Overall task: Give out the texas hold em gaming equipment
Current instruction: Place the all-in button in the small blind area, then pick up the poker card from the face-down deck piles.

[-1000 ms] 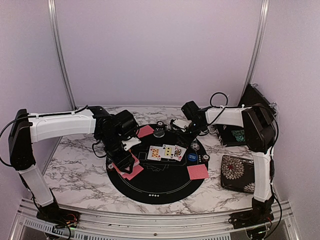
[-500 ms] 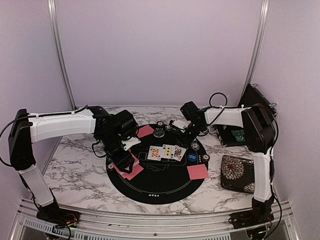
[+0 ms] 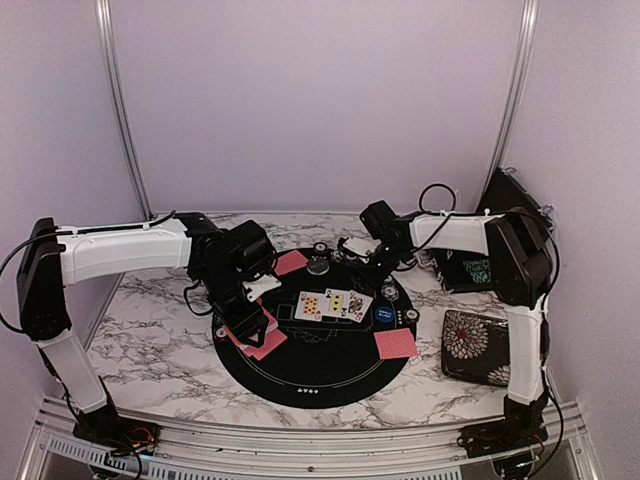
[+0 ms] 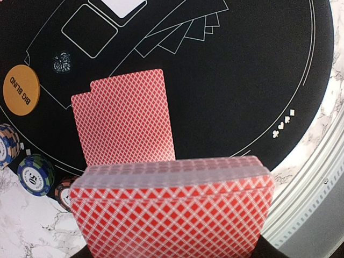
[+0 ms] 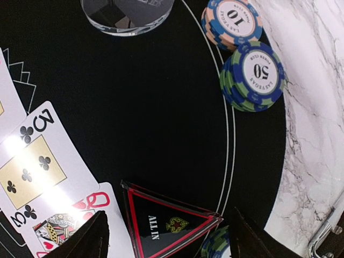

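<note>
My left gripper is shut on a deck of red-backed cards, held over the left of the mat. Below it lie two face-down cards, an orange BIG BLIND button and chip stacks. My right gripper is open just above the mat, its jaws either side of the black ALL IN triangle marker without touching it. Two chip stacks sit at the mat's edge, with another chip by the triangle. The face-up cards lie to the left.
A round black mat holds three face-up cards, a blue button, and face-down pairs at the right and far side. A clear round disc lies nearby. A floral case sits at the right.
My right gripper has shifted slightly to the left over the far right of the mat. The left gripper and deck have not moved.
</note>
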Controlling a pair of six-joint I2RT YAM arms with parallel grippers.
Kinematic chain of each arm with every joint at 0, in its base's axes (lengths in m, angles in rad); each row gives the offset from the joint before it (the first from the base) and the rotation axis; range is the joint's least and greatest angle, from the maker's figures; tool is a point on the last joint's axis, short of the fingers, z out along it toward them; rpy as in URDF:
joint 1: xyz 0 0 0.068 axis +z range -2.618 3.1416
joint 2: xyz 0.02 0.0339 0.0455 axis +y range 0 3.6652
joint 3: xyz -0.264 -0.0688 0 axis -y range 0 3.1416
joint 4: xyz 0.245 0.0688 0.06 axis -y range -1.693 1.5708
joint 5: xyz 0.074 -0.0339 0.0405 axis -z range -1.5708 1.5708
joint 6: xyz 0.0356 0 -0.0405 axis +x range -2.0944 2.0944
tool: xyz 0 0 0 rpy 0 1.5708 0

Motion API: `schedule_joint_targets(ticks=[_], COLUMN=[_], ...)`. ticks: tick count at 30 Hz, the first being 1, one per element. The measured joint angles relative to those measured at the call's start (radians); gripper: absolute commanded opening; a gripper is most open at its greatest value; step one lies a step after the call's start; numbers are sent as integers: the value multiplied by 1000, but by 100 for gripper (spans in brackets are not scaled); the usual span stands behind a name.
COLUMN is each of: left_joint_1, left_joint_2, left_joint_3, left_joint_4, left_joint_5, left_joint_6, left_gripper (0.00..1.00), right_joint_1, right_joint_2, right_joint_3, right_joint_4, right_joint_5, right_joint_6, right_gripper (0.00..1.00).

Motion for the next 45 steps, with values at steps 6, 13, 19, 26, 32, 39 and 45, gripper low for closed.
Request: schedule_joint_targets(ticks=[6,13,19,26,32,39,45], left_joint_1=[0,0,0,0,0,0,0], left_joint_2=[0,0,0,0,0,0,0], left_joint_3=[0,0,0,0,0,0,0], left_joint_4=[0,0,0,0,0,0,0], left_joint_5=[0,1,4,8,8,8,8], left_joint_6=[0,0,0,0,0,0,0], left_gripper=[55,55,55,55,55,55,55], right_joint_1=[4,4,8,60,128,166,199], right_joint_2=[-26,-86,-185,-294,-349,-364,-351], right_joint_3=[21,65,50,-108,-329,-512,-548], right_joint_4=[-11,-40,-46,45,248,567,797], right_joint_5=[0,-29,-124,-292,-487,-647,-705], right_joint_6=[28,129,290,503,728,1023,1205], right_gripper=[76,77,76,70,66,62,56])
